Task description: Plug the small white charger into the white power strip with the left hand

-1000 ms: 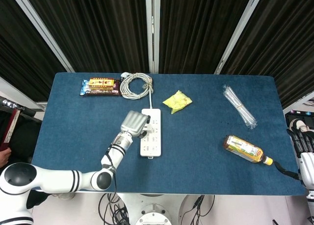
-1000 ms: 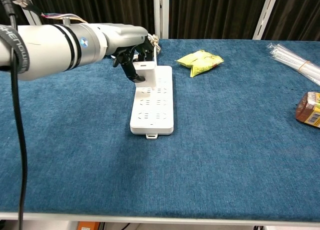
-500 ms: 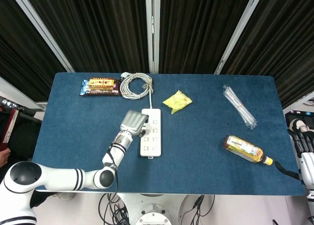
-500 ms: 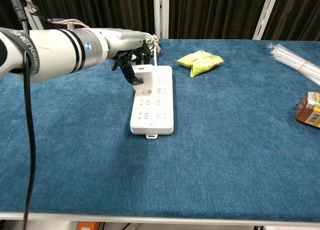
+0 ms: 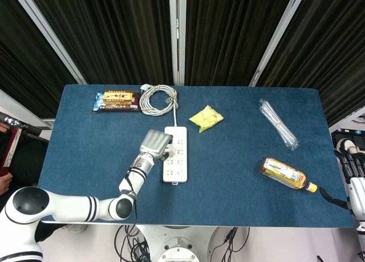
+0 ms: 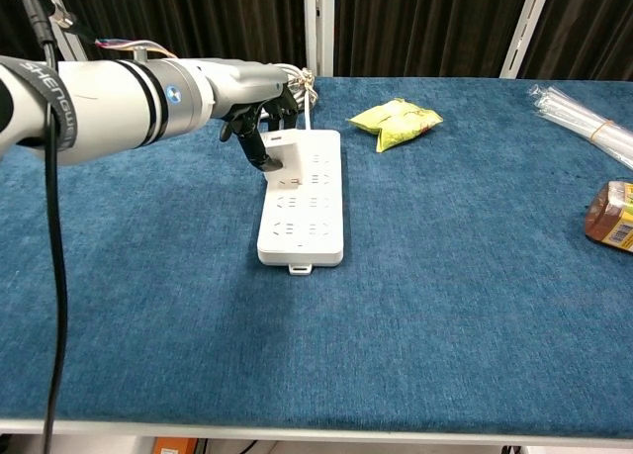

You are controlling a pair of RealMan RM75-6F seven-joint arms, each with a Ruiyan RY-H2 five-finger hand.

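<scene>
Left hand curls around the small white charger, holding it on the far-left sockets of the white power strip. Charger likely light, rigid, smooth; grip its side faces. Right hand idle, grasp unclear.

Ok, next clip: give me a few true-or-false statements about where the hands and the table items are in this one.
1. The left hand is at the far end of the power strip, over the charger. True.
2. The bottle stands upright. False: it lies on its side near the table's right end.
3. The yellow packet lies beyond the strip. True.
4. The right hand holds the bottle. False: it hangs off the table's right edge, apart from it.
5. The coiled cable lies next to the snack bar. True.
</scene>
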